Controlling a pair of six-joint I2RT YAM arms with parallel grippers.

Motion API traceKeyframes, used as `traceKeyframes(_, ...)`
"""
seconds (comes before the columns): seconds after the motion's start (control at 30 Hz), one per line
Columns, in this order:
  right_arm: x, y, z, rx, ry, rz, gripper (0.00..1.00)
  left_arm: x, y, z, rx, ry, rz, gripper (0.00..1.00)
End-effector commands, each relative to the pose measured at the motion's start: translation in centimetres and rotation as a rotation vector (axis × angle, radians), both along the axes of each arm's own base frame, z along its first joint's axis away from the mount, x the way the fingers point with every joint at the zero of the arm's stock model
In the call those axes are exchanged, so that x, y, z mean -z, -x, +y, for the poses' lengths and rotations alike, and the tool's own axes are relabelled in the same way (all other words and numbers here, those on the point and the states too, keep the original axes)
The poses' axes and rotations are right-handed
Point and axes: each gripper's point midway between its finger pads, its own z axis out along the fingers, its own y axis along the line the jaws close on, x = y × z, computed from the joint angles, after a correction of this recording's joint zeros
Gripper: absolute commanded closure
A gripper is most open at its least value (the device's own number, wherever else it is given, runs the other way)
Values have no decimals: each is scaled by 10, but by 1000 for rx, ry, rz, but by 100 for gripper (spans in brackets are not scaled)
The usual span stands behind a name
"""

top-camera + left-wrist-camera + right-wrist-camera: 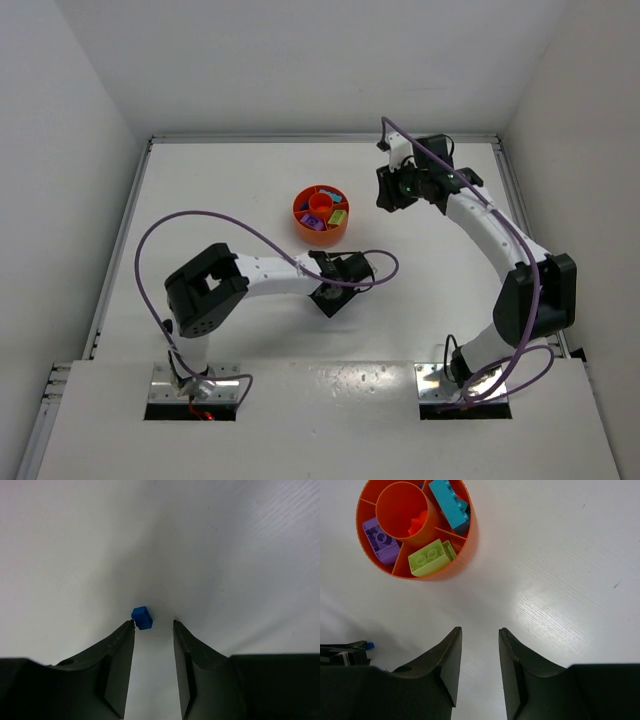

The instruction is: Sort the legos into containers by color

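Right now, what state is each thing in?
left gripper: open, empty
blue brick: loose on the table, not gripped
right gripper: open, empty
orange bowl: upright, holding bricks
teal brick: in a wedge
lime brick: in another wedge
purple brick: in a third wedge
orange brick: in the central cup

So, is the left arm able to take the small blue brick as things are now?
Probably yes. The blue brick lies on the table just past the open left gripper, beside one fingertip, with nothing between them.
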Motion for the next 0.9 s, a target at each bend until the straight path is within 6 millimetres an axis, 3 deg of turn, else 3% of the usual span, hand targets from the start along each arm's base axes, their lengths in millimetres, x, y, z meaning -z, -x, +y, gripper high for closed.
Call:
traceKeyframes(0.0,-18,-5,-4,5,-13,-66,64,-3,-13,2,-54,13,-2,58)
traceKeyframes(0.1,-18,-5,-4,5,-13,-66,64,3,-15,10,-68,11,36,58)
traceKeyframes(0.37,-18,-7,-2,-2,-20,-64,64,8,-8,7,-36,47,118,69)
traceKeyframes(0.67,-15,-7,-2,-2,-17,-55,64,13,0,4,13,57,160,95)
traceKeyframes(0.8,-15,-7,-2,-2,-17,-55,64,8,-7,-1,32,64,136,100)
traceKeyframes(0.87,-15,-7,-2,-2,-17,-55,64,-6,-13,-5,42,89,100,100)
